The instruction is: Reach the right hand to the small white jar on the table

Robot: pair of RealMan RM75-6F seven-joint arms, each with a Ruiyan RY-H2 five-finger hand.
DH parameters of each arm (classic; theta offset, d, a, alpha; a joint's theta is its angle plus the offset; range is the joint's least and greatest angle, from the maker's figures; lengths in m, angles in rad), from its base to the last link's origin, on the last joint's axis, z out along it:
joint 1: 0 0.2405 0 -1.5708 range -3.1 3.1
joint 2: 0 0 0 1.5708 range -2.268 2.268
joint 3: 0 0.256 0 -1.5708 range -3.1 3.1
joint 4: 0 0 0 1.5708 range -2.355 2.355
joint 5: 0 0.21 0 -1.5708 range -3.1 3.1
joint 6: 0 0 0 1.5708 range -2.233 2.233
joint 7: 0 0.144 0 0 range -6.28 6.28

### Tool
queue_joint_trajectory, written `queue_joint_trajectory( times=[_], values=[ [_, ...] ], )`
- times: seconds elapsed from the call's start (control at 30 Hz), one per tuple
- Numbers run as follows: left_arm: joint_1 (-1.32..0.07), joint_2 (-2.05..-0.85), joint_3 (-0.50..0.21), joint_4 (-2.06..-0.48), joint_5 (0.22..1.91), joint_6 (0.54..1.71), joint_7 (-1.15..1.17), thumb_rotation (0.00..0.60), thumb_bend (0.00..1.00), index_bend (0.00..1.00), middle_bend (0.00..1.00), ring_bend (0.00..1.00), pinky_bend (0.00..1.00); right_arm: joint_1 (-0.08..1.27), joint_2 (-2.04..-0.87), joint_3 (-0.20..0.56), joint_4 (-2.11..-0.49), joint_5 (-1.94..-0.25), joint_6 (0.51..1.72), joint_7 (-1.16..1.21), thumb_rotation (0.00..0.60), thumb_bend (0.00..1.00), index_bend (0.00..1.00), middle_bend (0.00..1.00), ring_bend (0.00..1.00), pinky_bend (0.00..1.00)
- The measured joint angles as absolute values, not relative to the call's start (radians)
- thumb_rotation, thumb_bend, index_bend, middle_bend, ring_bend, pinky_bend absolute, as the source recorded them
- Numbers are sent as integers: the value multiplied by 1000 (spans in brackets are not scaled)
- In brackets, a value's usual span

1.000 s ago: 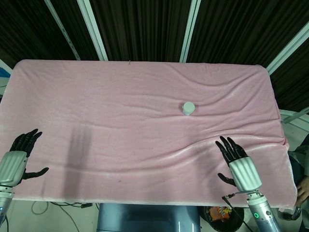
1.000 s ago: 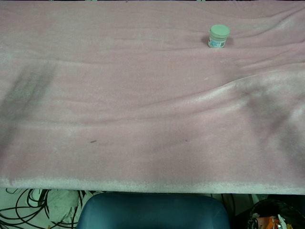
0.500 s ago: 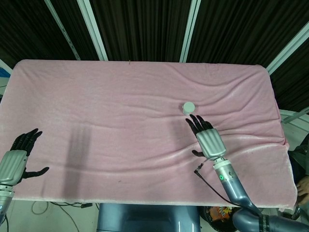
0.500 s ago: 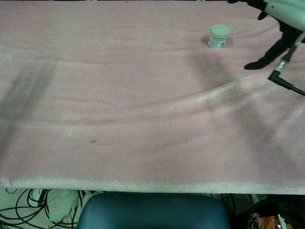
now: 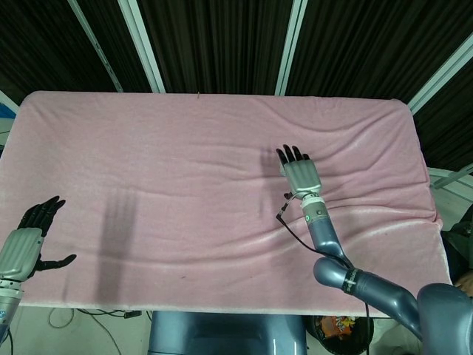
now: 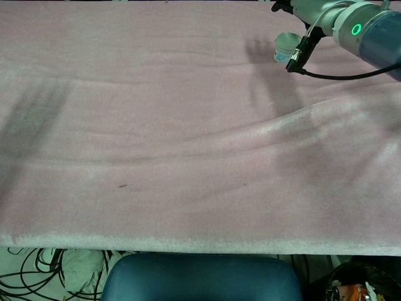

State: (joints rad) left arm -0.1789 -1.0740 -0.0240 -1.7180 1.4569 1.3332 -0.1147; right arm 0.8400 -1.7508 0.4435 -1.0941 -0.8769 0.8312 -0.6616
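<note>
In the head view my right hand (image 5: 299, 173) lies flat over the middle-right of the pink cloth, fingers stretched toward the far edge. It covers the spot where the small white jar stands, so the jar is hidden there. The chest view shows the small white jar (image 6: 281, 46) upright on the cloth, partly behind my right wrist and its black cable (image 6: 299, 50). Whether the palm touches the lid cannot be told. My left hand (image 5: 26, 244) hangs at the near left edge of the table, fingers apart and holding nothing.
A pink cloth (image 5: 185, 148) covers the whole table, with raised folds (image 5: 369, 207) to the right of my right arm. A blue chair back (image 6: 200, 279) sits below the near edge, with loose cables (image 6: 37, 269) on the floor at left.
My right hand has travelled from the near right edge forward and leftward, and now sits over the jar, hiding it from the head camera. The left hand has stayed put.
</note>
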Motion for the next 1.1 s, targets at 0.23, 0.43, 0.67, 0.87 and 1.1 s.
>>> queue_joint_trajectory(
  times=[0.23,0.43,0.67,0.87,1.1],
  values=[
    [-183,-1074,-25,-1727,1440,1319,-96,600,0,0,0,0,0,928,-1834,458,-865,-815,754,-650,600,183,56,39,52,253],
    [-187,-1076,-28,-1729,1423,1305,-87,600,0,0,0,0,0,978,-1895,460,-700,-808,695,-582,600,367,332,230,213,418],
    [-192,-1078,-30,-1731,1409,1293,-77,600,0,0,0,0,0,1007,-1946,442,-588,-867,660,-451,600,609,724,557,550,703],
    [-192,-1080,-34,-1732,1403,1296,-76,600,0,0,0,0,0,1013,-1964,419,-565,-943,669,-336,600,624,776,599,593,725],
    [-189,-1080,-35,-1732,1412,1305,-80,600,0,0,0,0,0,994,-1925,403,-671,-1035,765,-217,600,624,777,600,593,726]
  ],
)
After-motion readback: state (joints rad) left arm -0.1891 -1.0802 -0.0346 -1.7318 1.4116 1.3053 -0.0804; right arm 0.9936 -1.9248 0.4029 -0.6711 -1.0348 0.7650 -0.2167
